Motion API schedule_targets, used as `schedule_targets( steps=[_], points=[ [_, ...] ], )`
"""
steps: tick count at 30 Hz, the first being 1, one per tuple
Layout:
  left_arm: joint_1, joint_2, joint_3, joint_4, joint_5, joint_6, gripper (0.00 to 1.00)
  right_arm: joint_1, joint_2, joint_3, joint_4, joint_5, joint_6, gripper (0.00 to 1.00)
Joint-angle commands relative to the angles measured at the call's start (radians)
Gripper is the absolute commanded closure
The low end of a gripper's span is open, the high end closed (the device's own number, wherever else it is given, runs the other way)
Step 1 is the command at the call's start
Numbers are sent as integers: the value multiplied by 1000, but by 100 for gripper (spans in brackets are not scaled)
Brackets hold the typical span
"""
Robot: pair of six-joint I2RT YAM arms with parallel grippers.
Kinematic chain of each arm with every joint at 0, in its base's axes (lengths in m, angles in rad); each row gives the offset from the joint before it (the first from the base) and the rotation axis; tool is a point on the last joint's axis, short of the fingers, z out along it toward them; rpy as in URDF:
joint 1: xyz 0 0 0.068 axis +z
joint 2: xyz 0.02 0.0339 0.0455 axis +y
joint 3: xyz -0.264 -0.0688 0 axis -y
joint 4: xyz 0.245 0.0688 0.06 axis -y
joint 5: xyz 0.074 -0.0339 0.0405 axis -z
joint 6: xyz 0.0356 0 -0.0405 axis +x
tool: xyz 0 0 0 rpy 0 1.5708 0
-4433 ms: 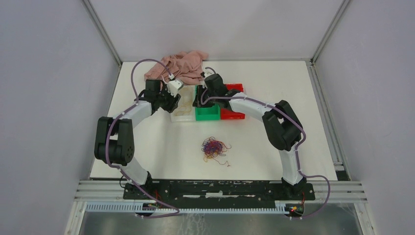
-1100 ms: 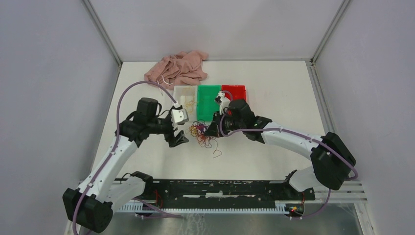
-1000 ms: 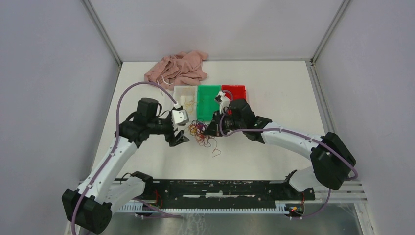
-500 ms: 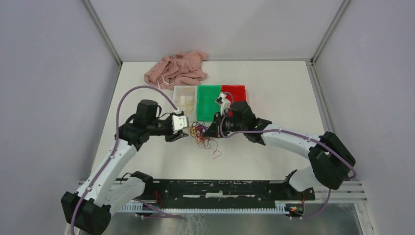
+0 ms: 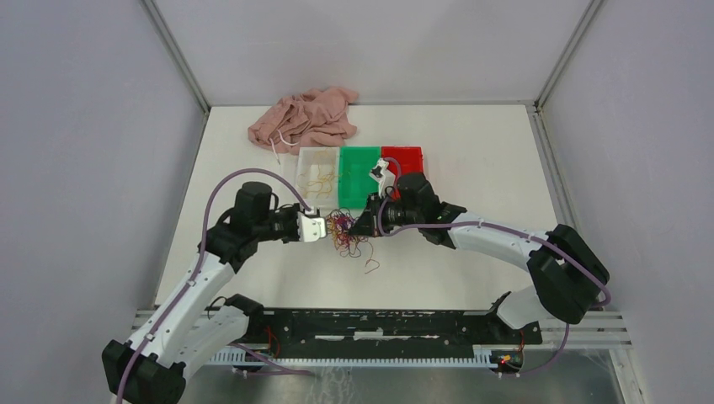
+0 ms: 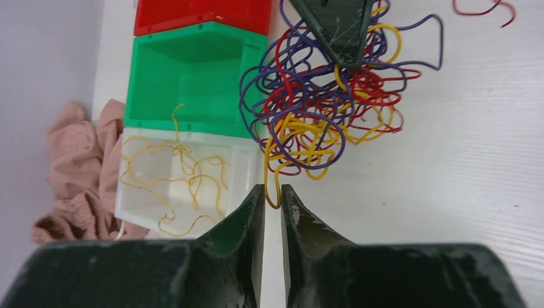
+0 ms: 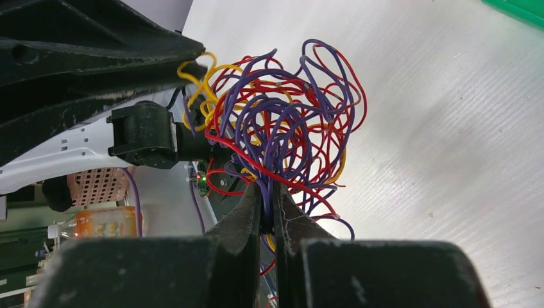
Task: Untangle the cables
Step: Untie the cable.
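The cables (image 5: 343, 227) form a fist-sized tangle of yellow, red and purple strands, held between my two grippers in front of the bins. In the left wrist view the tangle (image 6: 321, 96) hangs just beyond my left gripper (image 6: 274, 192), whose jaws have pinched together on a yellow loop at its lower edge. My left gripper (image 5: 324, 225) is at the tangle's left side. My right gripper (image 5: 364, 223) holds the right side. In the right wrist view my right gripper (image 7: 266, 192) is shut on purple strands of the tangle (image 7: 289, 128).
A loose red strand (image 5: 370, 267) hangs from the tangle, nearer the arm bases. Behind the tangle stand a white bin (image 5: 305, 181) holding yellow strands (image 6: 179, 173), a green bin (image 5: 359, 172) and a red bin (image 5: 404, 156). A pink garment (image 5: 307, 118) lies at the back.
My left gripper has moved up and toward the arm bases, to the tangle's edge and its jaws have come together on a yellow loop. The right gripper has also moved up and toward the arm bases and has closed, and is now almost still.
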Motion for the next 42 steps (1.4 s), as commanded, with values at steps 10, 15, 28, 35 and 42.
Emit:
schedule_targets(
  steps=[10, 15, 28, 35, 42],
  points=[
    [-8, -50, -23, 224, -27, -46, 97, -8, 11, 9, 47, -56, 6, 89],
    [-9, -87, -28, 344, -74, -142, 97, -18, 17, -23, 37, -38, -6, 87],
    [-8, -158, 52, 432, -43, -448, 97, -22, -31, -143, -67, 87, -111, 64],
    [-10, -179, 67, 408, 23, -463, 97, -22, -220, -26, -274, 163, -318, 35],
    [-11, -168, 112, 400, 98, -537, 97, -17, -274, 79, -252, 131, -415, 22]
  ],
)
